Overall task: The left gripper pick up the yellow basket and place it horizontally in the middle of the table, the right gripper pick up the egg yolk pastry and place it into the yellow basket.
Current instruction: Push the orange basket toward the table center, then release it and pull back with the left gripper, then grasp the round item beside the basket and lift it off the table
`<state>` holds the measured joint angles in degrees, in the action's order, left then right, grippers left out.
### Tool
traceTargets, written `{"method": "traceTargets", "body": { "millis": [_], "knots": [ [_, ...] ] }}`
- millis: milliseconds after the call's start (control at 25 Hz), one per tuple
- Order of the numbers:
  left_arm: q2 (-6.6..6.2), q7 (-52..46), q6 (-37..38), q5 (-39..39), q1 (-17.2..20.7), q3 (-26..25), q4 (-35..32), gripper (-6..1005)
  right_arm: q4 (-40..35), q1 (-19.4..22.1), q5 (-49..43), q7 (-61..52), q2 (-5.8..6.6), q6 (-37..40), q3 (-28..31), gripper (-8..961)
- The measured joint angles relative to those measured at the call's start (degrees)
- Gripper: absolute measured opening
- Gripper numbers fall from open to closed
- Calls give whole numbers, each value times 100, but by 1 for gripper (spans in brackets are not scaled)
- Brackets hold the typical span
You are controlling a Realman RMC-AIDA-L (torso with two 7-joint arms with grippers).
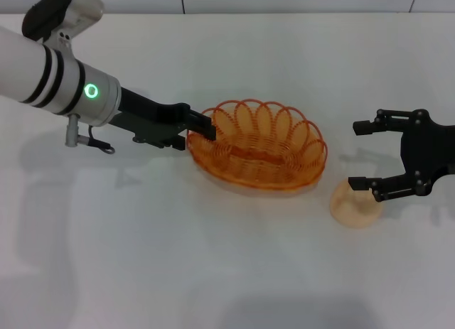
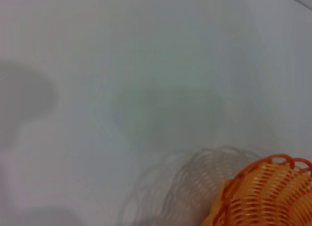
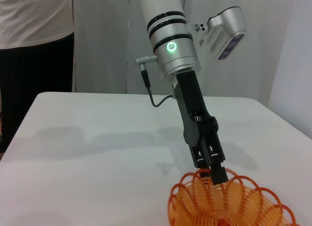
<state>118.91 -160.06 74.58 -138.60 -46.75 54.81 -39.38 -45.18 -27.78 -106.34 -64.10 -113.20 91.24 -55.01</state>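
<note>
**Left gripper opening at basket rim; right gripper spread beside the pastry**

The yellow basket (image 1: 257,146) sits near the middle of the white bench (image 1: 178,258), its long axis running across the head view with a slight slant, open side up. The scalloped loops of its rim stand upright all round. The left wrist view shows part of that rim (image 2: 273,194) with the basket's shadow spread beside it; whether the base rests fully on the bench or is lifted a little cannot be told.

The left gripper (image 1: 206,131) reaches in from the robot's left, its fingers opening around the rim loops at the basket's left end. The right wrist view shows the same gripper from the far side: the black fingertips (image 3: 218,174) stand apart at a loop of the basket (image 3: 229,201), one finger inside the rim and one outside. Behind them the silver-white forearm carries a lit green ring.

The egg yolk pastry (image 1: 355,204) lies on the bench just right of the basket and a little nearer the robot, close to the rim but apart from it.

The right gripper (image 1: 360,155) comes in from the right edge with its fingers spread wide and holding nothing. Its nearer fingertip (image 1: 357,182) sits over the top edge of the pastry; whether it touches cannot be told. The farther fingertip is well clear, level with the basket's right end.
</note>
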Motion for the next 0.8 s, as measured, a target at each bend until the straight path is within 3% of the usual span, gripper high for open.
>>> {"method": "traceTargets", "body": {
  "millis": [120,320,520,640,800],
  "knots": [
    [-46,17,114,-11,3,3,-111,600,0,0,2,-29,-3,-5,0,868],
    [-231,215,494,-120,17,-3,-378,747,-17,-10,9,-196,-18,-4,0,868],
    [-421,1120,882,-42,189,-62,-847,858,-124,43,10,-449,-32,-8,0,869],
    [-495,1908,1106,236,445,-77,-1220,893,-205,108,10,-648,-33,-9,-1,868],
    [-458,3420,1184,830,1063,-114,-1753,893,-272,164,-17,-894,-16,63,0,854]
  ]
}}
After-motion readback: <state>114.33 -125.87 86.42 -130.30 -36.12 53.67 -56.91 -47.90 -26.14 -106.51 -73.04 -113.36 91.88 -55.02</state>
